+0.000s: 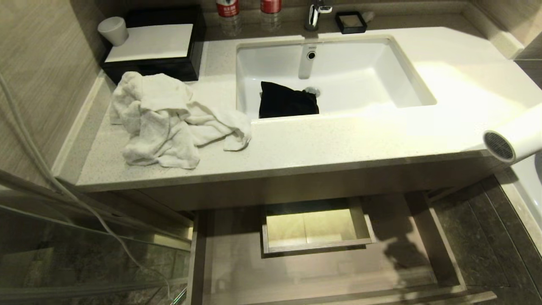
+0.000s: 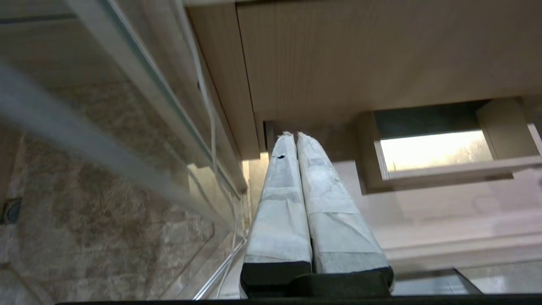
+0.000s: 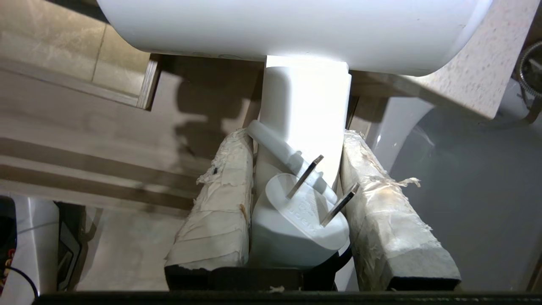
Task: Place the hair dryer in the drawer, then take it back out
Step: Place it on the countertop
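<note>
Right gripper [image 3: 296, 156]: we clamp the hair dryer [image 3: 296, 34] by its handle, plug tucked between our taped fingers.
Hair dryer: at the counter's right edge, above the open drawer [image 1: 237, 262].
Left gripper [image 2: 295, 134]: fingers pressed together, empty, beside the drawer.

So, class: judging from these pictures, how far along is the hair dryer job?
Done: the drawer stands open below the counter, and the right gripper is clamped on the hair dryer by its handle. In hand: the dryer is in the air at the counter's right end, not in the drawer. Left: which half remains can't be told. The left gripper is shut, idle.
</note>
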